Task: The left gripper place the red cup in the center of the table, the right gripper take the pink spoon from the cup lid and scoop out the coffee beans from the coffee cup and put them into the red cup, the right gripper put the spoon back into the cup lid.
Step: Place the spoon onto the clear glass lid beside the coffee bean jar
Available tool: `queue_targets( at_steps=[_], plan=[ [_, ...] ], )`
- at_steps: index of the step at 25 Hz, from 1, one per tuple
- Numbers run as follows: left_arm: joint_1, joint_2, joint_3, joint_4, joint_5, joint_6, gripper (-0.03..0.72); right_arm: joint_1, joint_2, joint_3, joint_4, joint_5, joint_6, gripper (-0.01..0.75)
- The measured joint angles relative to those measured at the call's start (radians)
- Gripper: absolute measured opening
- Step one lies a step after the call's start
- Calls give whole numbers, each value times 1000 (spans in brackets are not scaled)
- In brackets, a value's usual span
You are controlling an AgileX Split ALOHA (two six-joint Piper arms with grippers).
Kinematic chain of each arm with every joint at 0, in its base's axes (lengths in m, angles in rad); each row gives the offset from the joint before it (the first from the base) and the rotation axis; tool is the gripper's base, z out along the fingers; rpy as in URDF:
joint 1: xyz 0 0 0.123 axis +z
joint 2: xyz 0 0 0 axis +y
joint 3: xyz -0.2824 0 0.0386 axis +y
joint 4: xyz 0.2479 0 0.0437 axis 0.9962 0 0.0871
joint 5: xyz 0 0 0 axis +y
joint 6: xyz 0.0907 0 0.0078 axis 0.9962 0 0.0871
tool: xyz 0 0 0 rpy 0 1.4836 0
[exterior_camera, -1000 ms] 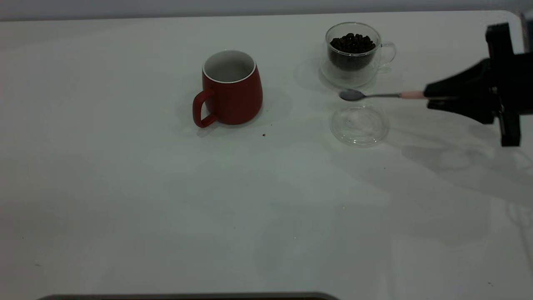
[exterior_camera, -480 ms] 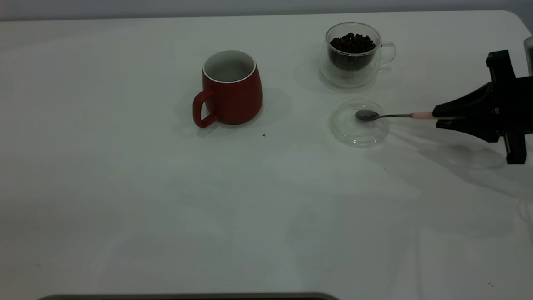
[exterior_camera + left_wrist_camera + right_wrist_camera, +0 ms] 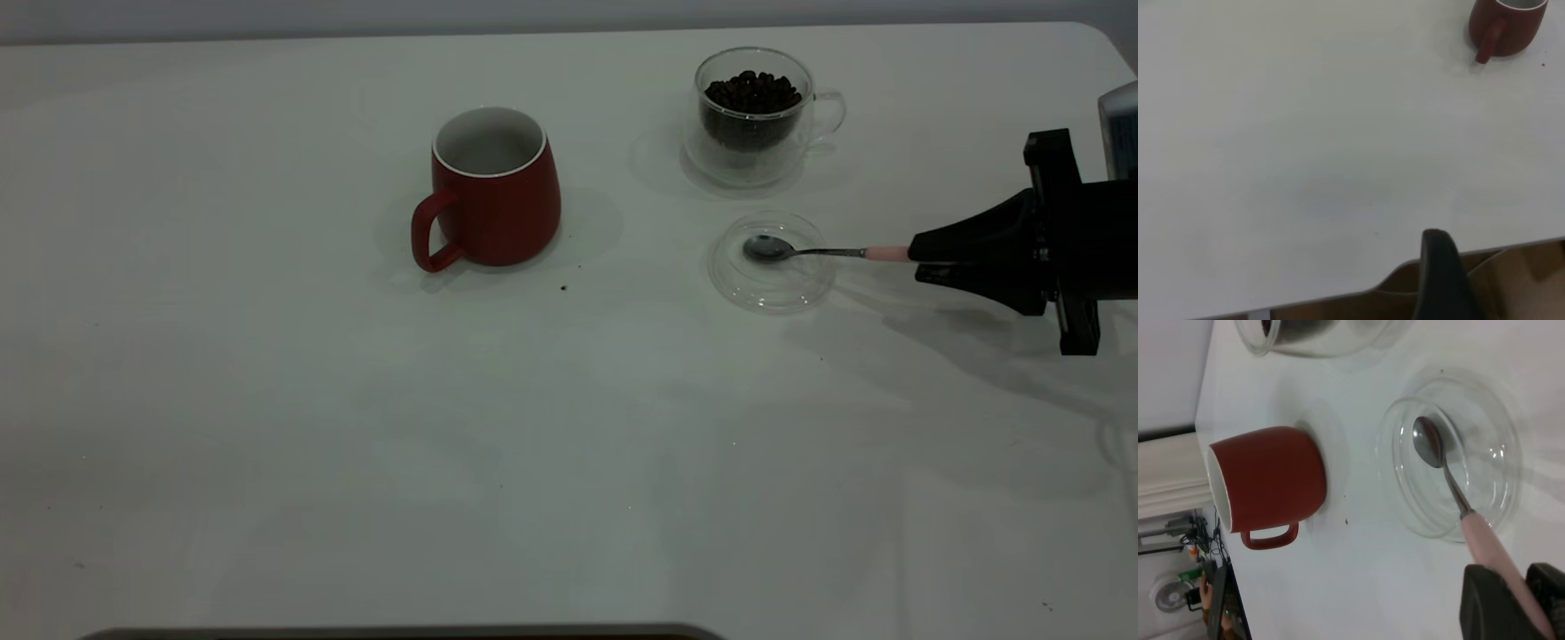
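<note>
Closed on the pale pink handle, our black right gripper (image 3: pixel 920 253) holds the light, slippery metal-bowled pink spoon (image 3: pixel 805 251), bowl resting in the fragile round clear glass cup lid (image 3: pixel 772 289); keep the handle-end grip.

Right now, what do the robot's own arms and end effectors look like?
The right end effector is matte black, two long fingers tapering to points from a blocky black body. Of the left end effector, only one dark, rounded finger shows. No markings visible.
</note>
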Motion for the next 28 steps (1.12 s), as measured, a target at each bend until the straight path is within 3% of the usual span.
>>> queue_targets(
  at_steps=[28],
  plan=[
    [0, 0, 0, 0, 0, -2, 492, 16, 51, -30, 0, 27, -99, 135]
  ],
)
